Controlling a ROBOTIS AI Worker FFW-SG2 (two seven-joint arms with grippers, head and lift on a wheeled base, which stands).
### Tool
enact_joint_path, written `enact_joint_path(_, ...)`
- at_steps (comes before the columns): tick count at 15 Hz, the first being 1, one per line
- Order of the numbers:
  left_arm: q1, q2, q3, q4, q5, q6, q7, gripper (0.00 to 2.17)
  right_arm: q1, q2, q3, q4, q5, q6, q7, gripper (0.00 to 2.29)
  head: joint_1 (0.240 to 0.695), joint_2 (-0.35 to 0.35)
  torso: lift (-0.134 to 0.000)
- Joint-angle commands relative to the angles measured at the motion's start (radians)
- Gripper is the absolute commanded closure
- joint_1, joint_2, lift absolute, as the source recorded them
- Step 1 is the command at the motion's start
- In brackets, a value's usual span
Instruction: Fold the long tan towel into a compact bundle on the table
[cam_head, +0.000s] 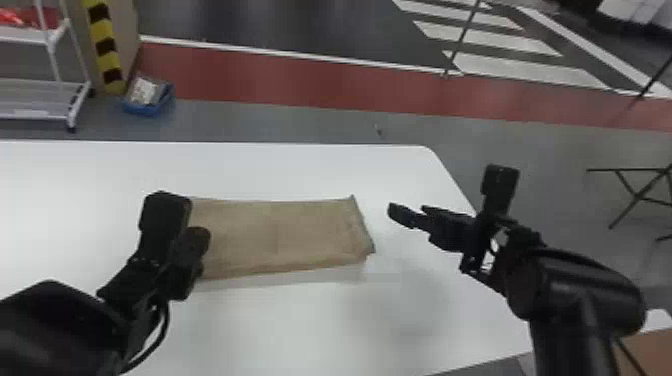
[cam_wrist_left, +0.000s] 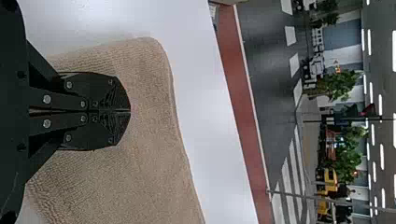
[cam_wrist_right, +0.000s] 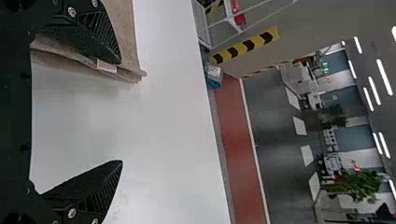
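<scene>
The tan towel (cam_head: 280, 235) lies flat on the white tabletop (cam_head: 100, 170) as a long folded strip, its length running left to right. Its far long side lies roughly along the tabletop's far edge, with white surface between them, and its right end stops short of the tabletop's right edge and its rounded far right corner. At that right end, stacked layers show at the near side, with a small white tag (cam_wrist_right: 106, 66) on them, and the corners there look slightly uneven. The left claw (cam_head: 199, 239) is closed, its two black fingers pressed together with nothing visible between them. It is over the left part of the towel, near a rounded far corner; whether the tips touch the cloth, I cannot tell. The right claw (cam_head: 410, 212) is open and holds nothing, its fingers spread wide apart. It is beyond the towel's right end, angled toward it from the tabletop's right side. In the right wrist view, one of its fingers overlaps the layered end of the towel and the other is in front of bare tabletop. On the floor past the tabletop's far edge are a white rack (cam_head: 53, 37) and a blue container (cam_head: 148, 107) beside a yellow-and-black striped post (cam_head: 105, 45).
</scene>
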Motion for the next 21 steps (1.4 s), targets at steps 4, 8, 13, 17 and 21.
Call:
enact_joint_path(4,0.0,-0.001,0.003,0.006,0.0,0.028,-0.017,2.14,-0.095,-0.05,0.071,0.063,0.019,0.191,0.028,0.35,0.695,-0.238,-0.125)
enact_joint_path(8,0.0,-0.001,0.006,0.006,0.0,0.059,-0.022,2.14,-0.132,-0.054,0.087,0.106,0.047,0.195,0.071,0.47,0.695,-0.234,-0.125)
enact_joint_path(13,-0.003,0.0,0.006,0.006,0.0,0.059,-0.021,2.14,-0.181,-0.051,0.091,0.195,0.03,0.161,0.159,0.48,0.695,-0.217,-0.125)
enact_joint_path(17,0.0,0.002,0.006,0.006,-0.003,0.059,-0.019,2.14,-0.227,-0.051,0.128,0.28,0.035,0.148,0.182,0.53,0.695,-0.203,-0.125)
enact_joint_path(21,0.0,0.002,0.006,0.006,-0.004,0.059,-0.019,2.14,-0.263,-0.053,0.176,0.339,0.073,0.148,0.188,0.56,0.695,-0.188,-0.125)
